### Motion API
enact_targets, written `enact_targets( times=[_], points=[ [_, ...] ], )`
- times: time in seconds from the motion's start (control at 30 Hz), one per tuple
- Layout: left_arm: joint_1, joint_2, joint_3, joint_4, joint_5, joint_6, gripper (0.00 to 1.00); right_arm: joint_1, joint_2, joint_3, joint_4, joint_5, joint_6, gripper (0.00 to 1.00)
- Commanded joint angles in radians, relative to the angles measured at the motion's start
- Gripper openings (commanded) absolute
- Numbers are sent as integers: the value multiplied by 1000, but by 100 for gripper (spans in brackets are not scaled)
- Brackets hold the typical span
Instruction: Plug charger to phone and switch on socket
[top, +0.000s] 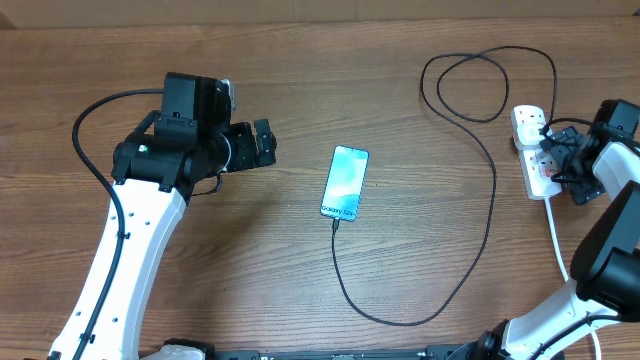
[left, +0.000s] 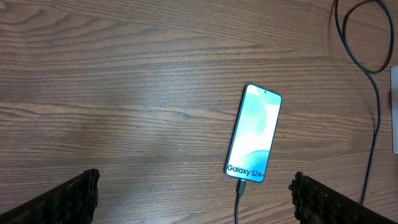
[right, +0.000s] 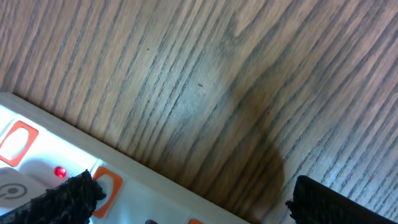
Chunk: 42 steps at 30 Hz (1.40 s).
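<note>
Left gripper (top: 262, 142): fingers (left: 81, 193) spread wide, nothing held, hovering over bare wood to the left of the phone (top: 345, 182). Right gripper (top: 550, 150): fingers (right: 320, 199) likewise spread wide, nothing clasped, poised over the socket (top: 527, 120) near the right edge of the table (top: 250, 270); one finger overlaps the strip's white face beside an orange-red switch (right: 17, 142) and a small lit red dot (right: 60, 172), contact cannot be told. Phone: flat, screen lit, mid-table, well apart from both grippers. Charger (top: 490, 200): connector seated at the phone's lower end, cable sweeping right and looping up to the socket, plug end visible beside the right gripper. White cord (top: 553, 235): trails from the socket toward the near edge
</note>
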<state>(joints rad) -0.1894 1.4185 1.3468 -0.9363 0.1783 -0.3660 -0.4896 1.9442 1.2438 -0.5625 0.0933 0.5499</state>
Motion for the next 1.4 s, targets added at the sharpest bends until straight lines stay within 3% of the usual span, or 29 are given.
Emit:
enact_targets(
  times=[0.0,0.5,0.7,1.07,1.23,1.37],
  points=[
    [4,-12,9,0,-10,4,99,2,29,3,-22,-7,-9,100],
    [6,-12,9,0,-10,4,100,13,41,-40,-34,-21,-10,100],
    [6,-11,9,0,-10,4,100,13,48,-37,-68,-118,-47,100],
    [6,-11,9,0,-10,4,99,12,48,-33,-110,-80,-89,100],
    [6,-11,9,0,-10,4,100,0,26,97,-292,106,-88,100],
    [6,-11,9,0,-10,4,100,-2,-5,246,-451,60,-88,100]
  ],
)
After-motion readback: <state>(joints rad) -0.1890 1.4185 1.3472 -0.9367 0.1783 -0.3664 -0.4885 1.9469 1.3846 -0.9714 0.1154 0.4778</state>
